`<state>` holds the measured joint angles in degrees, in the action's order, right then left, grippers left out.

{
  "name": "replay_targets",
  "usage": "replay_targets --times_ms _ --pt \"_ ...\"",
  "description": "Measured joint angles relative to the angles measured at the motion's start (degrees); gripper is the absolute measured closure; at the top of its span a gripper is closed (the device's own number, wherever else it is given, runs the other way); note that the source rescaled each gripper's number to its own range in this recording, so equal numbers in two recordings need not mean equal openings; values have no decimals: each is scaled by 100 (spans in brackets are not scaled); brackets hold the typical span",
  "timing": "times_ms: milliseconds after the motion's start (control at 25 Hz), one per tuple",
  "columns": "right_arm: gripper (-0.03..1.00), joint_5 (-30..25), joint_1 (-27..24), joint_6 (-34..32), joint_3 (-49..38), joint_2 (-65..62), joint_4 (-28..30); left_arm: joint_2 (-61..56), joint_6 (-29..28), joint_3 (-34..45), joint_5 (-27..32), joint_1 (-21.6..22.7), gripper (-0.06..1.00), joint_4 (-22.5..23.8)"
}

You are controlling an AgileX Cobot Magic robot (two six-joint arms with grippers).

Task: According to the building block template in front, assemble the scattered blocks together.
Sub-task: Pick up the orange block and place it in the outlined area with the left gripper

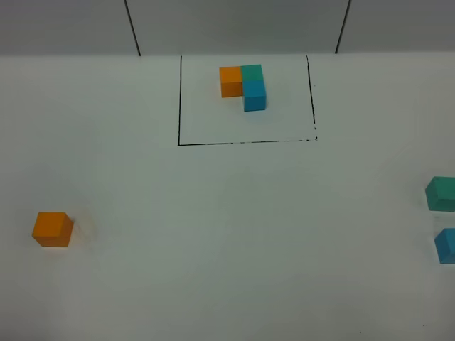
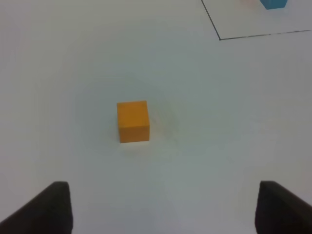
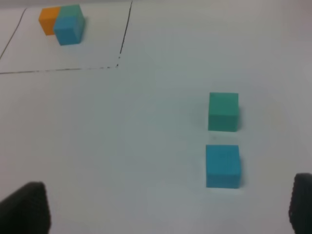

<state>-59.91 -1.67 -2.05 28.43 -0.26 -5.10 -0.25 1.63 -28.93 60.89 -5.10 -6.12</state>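
The template [image 1: 244, 85] is an L of joined orange, teal-green and sky-blue cubes inside a thin black rectangle at the table's far middle; it also shows in the right wrist view [image 3: 63, 23]. The loose orange cube [image 1: 52, 229] sits at the left, and in the left wrist view [image 2: 132, 121] it lies ahead of my open, empty left gripper [image 2: 163, 209]. The loose teal-green cube [image 1: 442, 193] and sky-blue cube [image 1: 446, 246] sit at the right edge, a small gap between them. In the right wrist view the teal-green cube [image 3: 224, 111] and the sky-blue cube [image 3: 223, 165] lie ahead of my open, empty right gripper [image 3: 165, 209]. Neither gripper shows in the exterior view.
The table [image 1: 234, 234] is plain white. Its far edge meets a grey wall [image 1: 234, 25] with two dark vertical seams. The black frame line [image 1: 245, 142] runs across the table in front of the template.
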Motion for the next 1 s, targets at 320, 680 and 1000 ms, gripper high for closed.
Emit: replay_targets --times_ms 320,680,1000 --pt "-3 0 0 0 0 0 4 0 0 0 0 0 30 0" --pt "-3 0 0 0 0 0 25 0 0 0 0 0 30 0" --pt "-3 0 0 0 0 0 41 0 0 0 0 0 30 0"
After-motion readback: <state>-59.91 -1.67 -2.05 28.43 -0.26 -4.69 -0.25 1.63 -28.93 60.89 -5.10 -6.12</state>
